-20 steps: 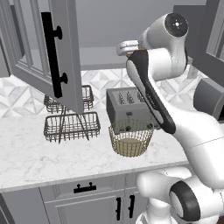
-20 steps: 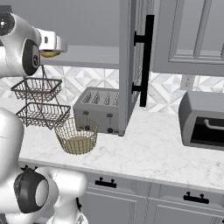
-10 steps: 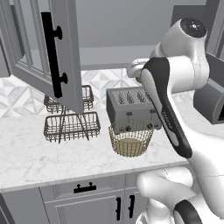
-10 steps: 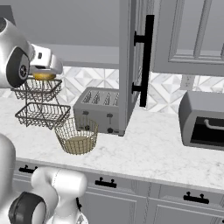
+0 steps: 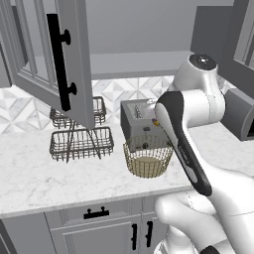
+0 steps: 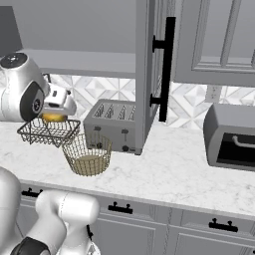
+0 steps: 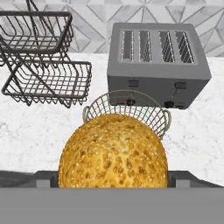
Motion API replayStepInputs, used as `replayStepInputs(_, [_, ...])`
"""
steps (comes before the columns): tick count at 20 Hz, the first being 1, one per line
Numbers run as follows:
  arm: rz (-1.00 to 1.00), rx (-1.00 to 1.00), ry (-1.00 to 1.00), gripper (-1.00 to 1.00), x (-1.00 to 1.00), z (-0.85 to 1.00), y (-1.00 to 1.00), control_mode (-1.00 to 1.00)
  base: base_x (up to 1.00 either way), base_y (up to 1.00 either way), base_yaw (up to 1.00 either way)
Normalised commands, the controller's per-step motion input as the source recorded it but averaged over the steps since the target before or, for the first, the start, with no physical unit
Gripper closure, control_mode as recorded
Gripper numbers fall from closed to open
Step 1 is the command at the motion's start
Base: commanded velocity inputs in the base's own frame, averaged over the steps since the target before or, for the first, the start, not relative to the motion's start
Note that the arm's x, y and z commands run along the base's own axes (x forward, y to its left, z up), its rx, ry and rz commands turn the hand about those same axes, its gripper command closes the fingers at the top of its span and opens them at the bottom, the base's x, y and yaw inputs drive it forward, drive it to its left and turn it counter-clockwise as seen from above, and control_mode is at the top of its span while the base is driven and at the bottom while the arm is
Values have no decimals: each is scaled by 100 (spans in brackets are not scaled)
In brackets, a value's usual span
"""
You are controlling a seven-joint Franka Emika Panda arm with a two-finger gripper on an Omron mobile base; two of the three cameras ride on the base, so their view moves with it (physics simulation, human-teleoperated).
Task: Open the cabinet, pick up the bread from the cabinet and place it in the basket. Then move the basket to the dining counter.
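Note:
My gripper [image 6: 56, 112] is shut on the bread [image 6: 54, 118], a round orange-yellow seeded bun. In the hand view the bread [image 7: 113, 151] looms large between the finger tips, with the gold wire basket [image 7: 153, 114] right below and beyond it. The basket [image 5: 148, 151] stands on the marble worktop in front of the toaster, and nothing lies in it. From the right base view the bread hangs above and to the left of the basket [image 6: 74, 152]. The grey wall cabinet's door [image 5: 79, 59] stands swung open. The dining counter is out of view.
A grey four-slot toaster [image 7: 157, 63] stands just behind the basket. The dark two-tier wire rack [image 5: 82, 141] sits to its left. At the far right is a grey toaster oven [image 6: 231, 142]. The open cabinet door [image 6: 144, 74] hangs over the worktop [image 5: 39, 178].
The arm has come down from cabinet height with the bread still held, bringing it low over the worktop close to the basket.

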Motion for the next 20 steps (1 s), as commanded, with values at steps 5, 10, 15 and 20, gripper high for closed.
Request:
replayStepInputs(5, [0,0,15,100,37,-97,0,-100,0,0,0])
replayStepInputs(10, [0,0,16,100,57,-69,-1,-100,0,0,0])
replayStepInputs(15, [0,0,13,100,57,-62,-1,-100,0,0,0])
replayStepInputs(20, [0,0,3,100,35,-47,-12,-100,0,0,0])
